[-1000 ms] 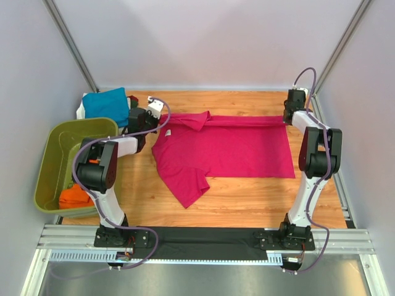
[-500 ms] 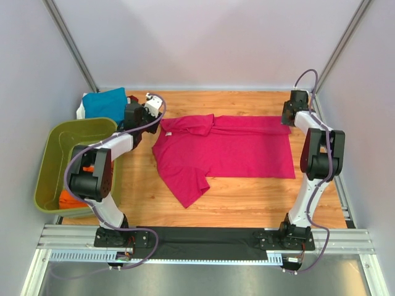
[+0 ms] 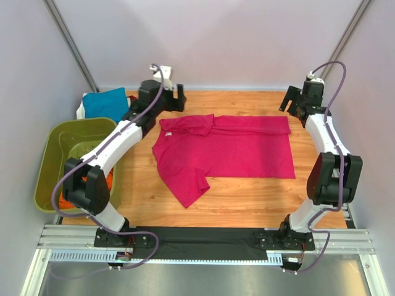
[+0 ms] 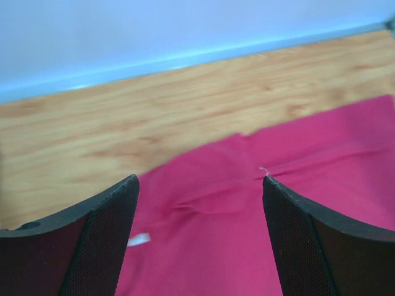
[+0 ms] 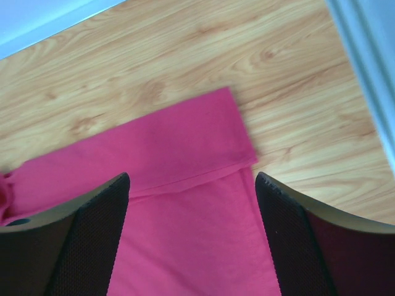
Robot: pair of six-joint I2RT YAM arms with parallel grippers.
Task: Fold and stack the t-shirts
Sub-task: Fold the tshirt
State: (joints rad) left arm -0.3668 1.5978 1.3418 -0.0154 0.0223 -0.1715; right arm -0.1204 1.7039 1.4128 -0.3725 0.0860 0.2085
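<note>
Counts:
- 1 magenta-pink cloth t-shirt [image 3: 234,148], centre of frame.
- 1 teal-blue cloth t-shirt [image 3: 105,102], upper left.
- 1 sliver of white cloth [image 3: 80,111] at its left edge.
- 1 olive-green plastic basket [image 3: 46,166], left side.
- Orange cloth [image 3: 110,179] inside the basket, mostly hidden, number unclear.
- 2 white-and-black robot arms.
- 2 black two-finger grippers: left gripper [image 4: 199,182], right gripper [image 5: 191,179].

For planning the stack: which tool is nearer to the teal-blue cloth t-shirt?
Left. The left tool is just right of the teal-blue cloth t-shirt; the right tool is far off, across the wooden table.
</note>
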